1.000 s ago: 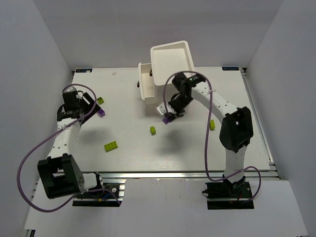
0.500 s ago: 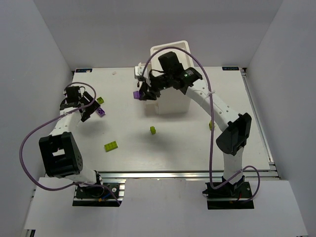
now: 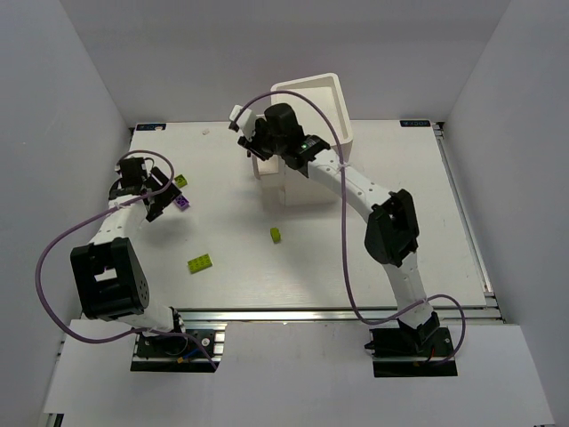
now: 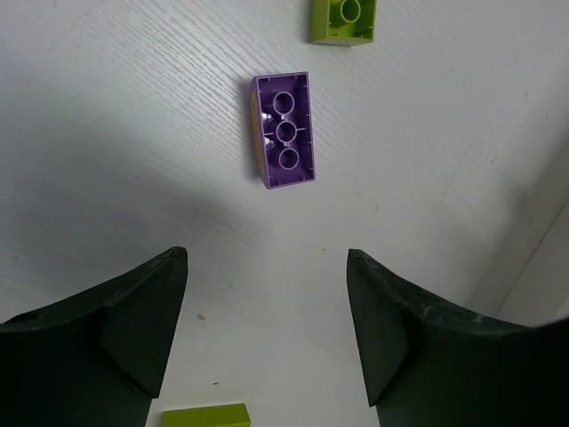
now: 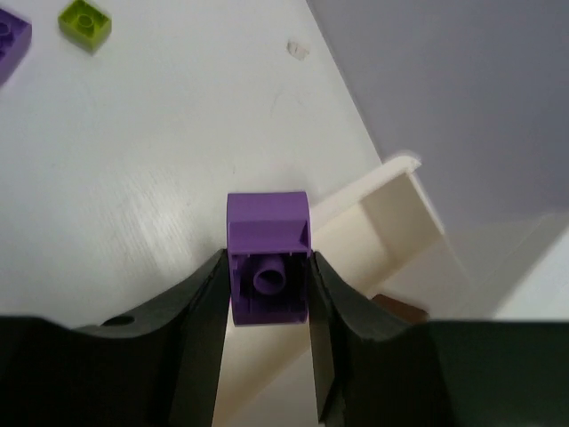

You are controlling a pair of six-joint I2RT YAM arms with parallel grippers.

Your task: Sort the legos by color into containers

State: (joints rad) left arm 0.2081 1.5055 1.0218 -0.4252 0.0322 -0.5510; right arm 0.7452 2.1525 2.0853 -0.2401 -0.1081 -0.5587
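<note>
Carrying a purple lego (image 5: 265, 227) pinched tight between its two fingers, the right gripper (image 5: 267, 289) is hanging beside the left face of the white cabinet (image 3: 311, 111), at the rim of the open drawer (image 5: 396, 200). One second ago it was low on the table (image 3: 427, 178) in front of the cabinet, with this brick at its tips. Half a second ago it was lifted and swinging to the left, and now it is reaching a little further back. So the transport step is almost finishing and the drop is coming next. In the right wrist view the brick is showing partly over the drawer wall and partly over the table, so it is hard to tell if it is fully above the inside. Letting go here is probably risking a bounce off the rim.

The left gripper (image 4: 267, 258) is hovering with its jaws wide apart and holding nothing, almost where it was half a second ago. Just ahead of it a second purple lego (image 4: 284, 131) is lying underside up, with a lime lego (image 4: 345, 18) near it. This arm is seemingly preparing the next pick.
</note>
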